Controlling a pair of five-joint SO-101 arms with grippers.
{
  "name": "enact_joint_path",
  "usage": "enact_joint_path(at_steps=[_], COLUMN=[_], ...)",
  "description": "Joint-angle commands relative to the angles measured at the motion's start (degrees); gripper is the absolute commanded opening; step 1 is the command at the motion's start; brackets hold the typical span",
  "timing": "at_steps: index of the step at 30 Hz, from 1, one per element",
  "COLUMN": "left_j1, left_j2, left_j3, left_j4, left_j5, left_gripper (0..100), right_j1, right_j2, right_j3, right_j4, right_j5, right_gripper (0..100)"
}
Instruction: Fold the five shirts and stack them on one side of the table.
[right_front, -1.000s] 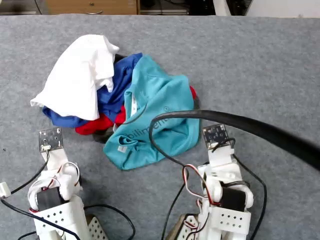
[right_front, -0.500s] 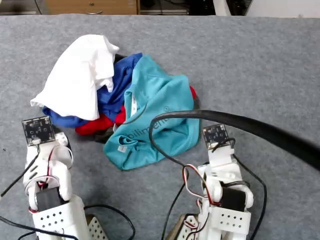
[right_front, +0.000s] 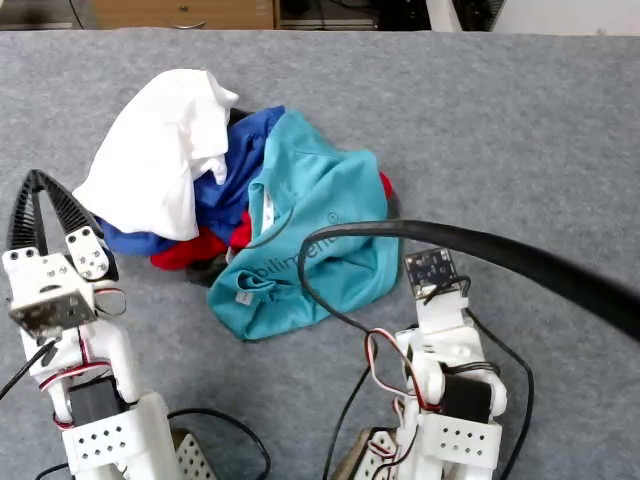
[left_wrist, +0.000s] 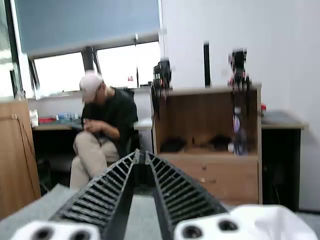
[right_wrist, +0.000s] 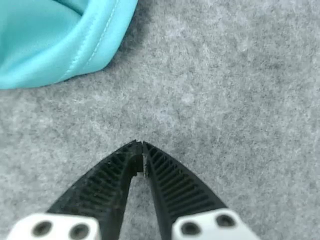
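— Raised since a second ago, left gripper (right_front: 36, 176), just beside shirt heap (right_front: 240, 190)?
— Yes. From left wrist: fingers pressed together, aimed across room. From right wrist: right gripper (right_wrist: 141, 145) closed, empty, near heap's teal edge. No folding or stacking done.

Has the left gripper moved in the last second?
Yes. The left gripper has tilted up and shifted leftward in the high view, ending farther from the red shirt.

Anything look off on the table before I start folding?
A thick black cable runs over the edge of the teal shirt near the right arm and might snag. Otherwise the shirts are an unfolded heap.
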Motion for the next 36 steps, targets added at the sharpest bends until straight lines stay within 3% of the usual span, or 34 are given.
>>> enact_joint_path(at_steps=[1,5,10,14,21,25,30,36], left_j1=[0.1,0.3,0.7,3.6,8.3,9.6,9.8,9.3], left_j2=[-3.6,-3.5,-3.5,-3.5,-1.5,9.2,33.7,57.5], left_j3=[-1.3,-0.7,-4.4,-7.0,-11.7,-18.5,-33.6,-51.6], left_j4=[-2.6,1.5,26.6,40.0,49.8,50.4,51.6,68.5], left_j5=[0.0,0.0,-0.2,-0.1,1.7,6.5,11.3,10.9], left_gripper=[2,2,2,2,2,2,2,2], right_j1=[-0.4,-0.4,-0.4,-0.4,-0.4,-0.4,-0.4,-0.4], right_j2=[-6.4,-6.4,-6.4,-6.4,-6.4,-6.4,-6.4,-6.4], right_j3=[-0.5,-0.5,-0.5,-0.5,-0.5,-0.5,-0.5,-0.5], right_j4=[0.3,0.3,0.3,0.3,0.3,0.3,0.3,0.3], right_j5=[0.4,0.4,0.4,0.4,0.4,0.4,0.4,0.4], right_gripper=[0.5,0.5,0.5,0.5,0.5,0.5,0.5,0.5])
